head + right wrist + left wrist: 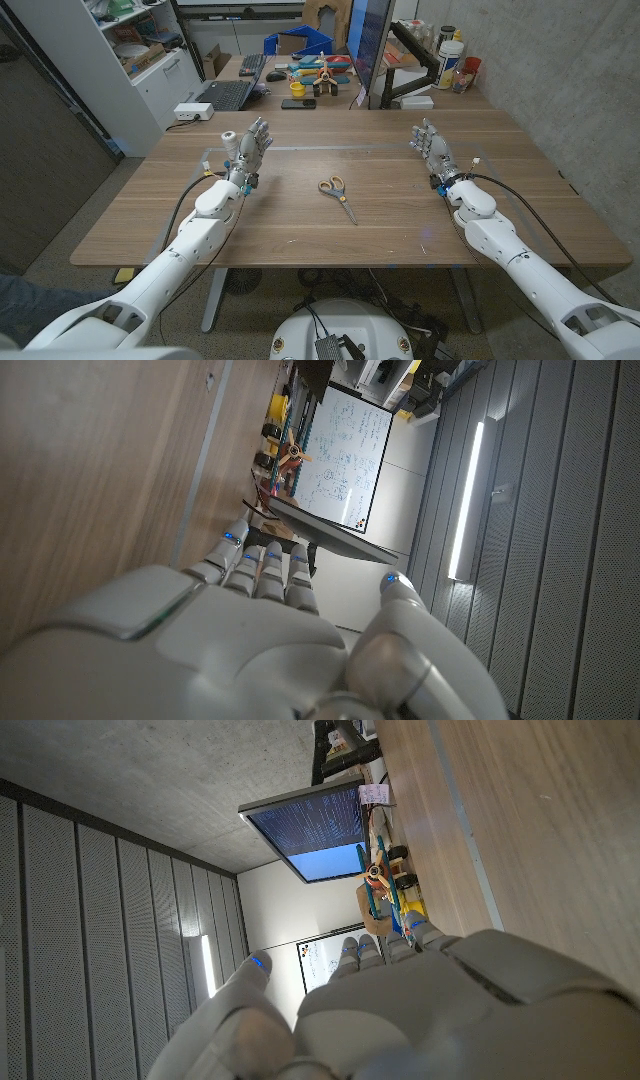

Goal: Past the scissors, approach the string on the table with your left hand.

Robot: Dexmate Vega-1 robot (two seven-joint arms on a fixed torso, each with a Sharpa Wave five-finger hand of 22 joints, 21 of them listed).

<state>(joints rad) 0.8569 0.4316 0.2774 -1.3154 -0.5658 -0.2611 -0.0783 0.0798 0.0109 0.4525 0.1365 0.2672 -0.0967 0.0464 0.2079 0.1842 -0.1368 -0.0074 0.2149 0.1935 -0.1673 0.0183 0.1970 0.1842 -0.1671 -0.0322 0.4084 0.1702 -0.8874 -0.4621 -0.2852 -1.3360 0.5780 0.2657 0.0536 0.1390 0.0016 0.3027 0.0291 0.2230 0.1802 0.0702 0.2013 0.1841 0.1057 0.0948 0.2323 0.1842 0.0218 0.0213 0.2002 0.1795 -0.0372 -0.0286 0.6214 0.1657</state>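
The scissors (337, 193), with orange-yellow handles and blades pointing toward me, lie at the middle of the wooden table (300, 225). A thin pale line, likely tape, runs across the table beyond them; it also shows as a flat strip in the wrist views. A small white spool-like thing (229, 140) stands beside my left hand (252, 148). That hand is raised at the line's left end, fingers apart and reaching away, holding nothing. My right hand (432, 150) stands likewise at the right end, empty. Left hand (420, 1010) and right hand (250, 640) backs show close up.
Behind the table stand a monitor (370, 50), a black keyboard (222, 95), a white power box (192, 112), several colourful tools (315, 72) and bottles (452, 58). A white shelf unit (130, 60) is at the far left.
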